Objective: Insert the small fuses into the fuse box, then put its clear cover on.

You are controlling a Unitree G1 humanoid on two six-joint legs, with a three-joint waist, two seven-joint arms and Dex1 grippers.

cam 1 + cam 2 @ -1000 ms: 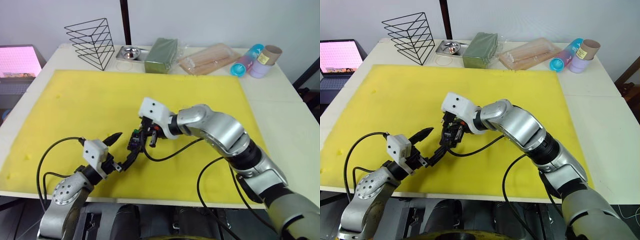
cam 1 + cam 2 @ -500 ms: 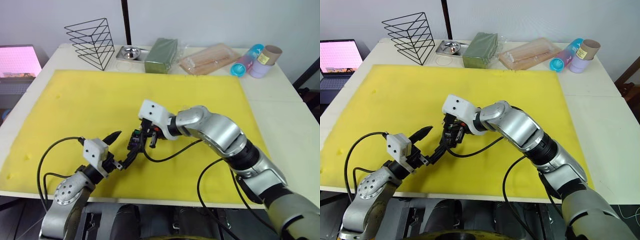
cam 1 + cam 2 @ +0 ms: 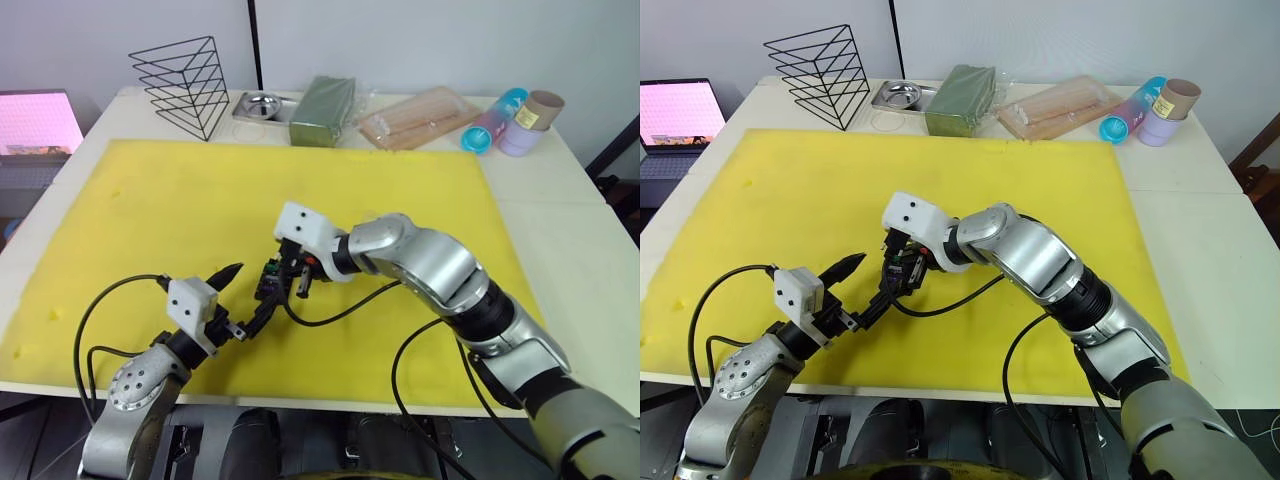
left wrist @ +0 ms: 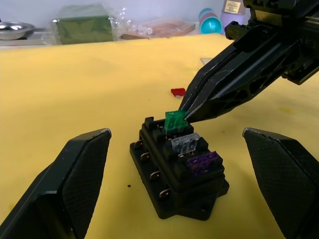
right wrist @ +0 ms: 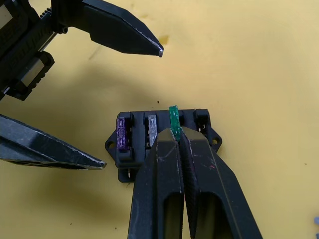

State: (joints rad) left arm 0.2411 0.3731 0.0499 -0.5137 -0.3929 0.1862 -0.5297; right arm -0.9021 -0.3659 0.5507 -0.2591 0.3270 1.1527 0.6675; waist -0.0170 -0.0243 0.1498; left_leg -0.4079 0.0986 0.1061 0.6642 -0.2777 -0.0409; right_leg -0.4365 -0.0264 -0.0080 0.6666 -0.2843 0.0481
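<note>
The black fuse box (image 4: 177,169) sits on the yellow mat near its front middle. A purple fuse (image 4: 202,162) and a pale fuse (image 4: 185,143) stand in neighbouring slots. My right gripper (image 5: 177,132) is shut on the green fuse (image 5: 174,118), holding it upright in the slot beside the pale one. My left gripper (image 3: 877,277) is open, one finger on each side of the box without touching it. The red fuse (image 4: 178,91) lies loose on the mat just beyond the box. The clear cover is hidden from view.
The yellow mat (image 3: 150,210) covers most of the table. Along the far edge stand a wire rack (image 3: 185,85), a steel tray (image 3: 258,104), a green block (image 3: 323,97), a bag of sticks (image 3: 415,115) and several cups (image 3: 510,120). A laptop (image 3: 675,112) sits at the far left.
My right gripper has come down slightly over the fuse box with the green fuse. The left arm has stayed put.
</note>
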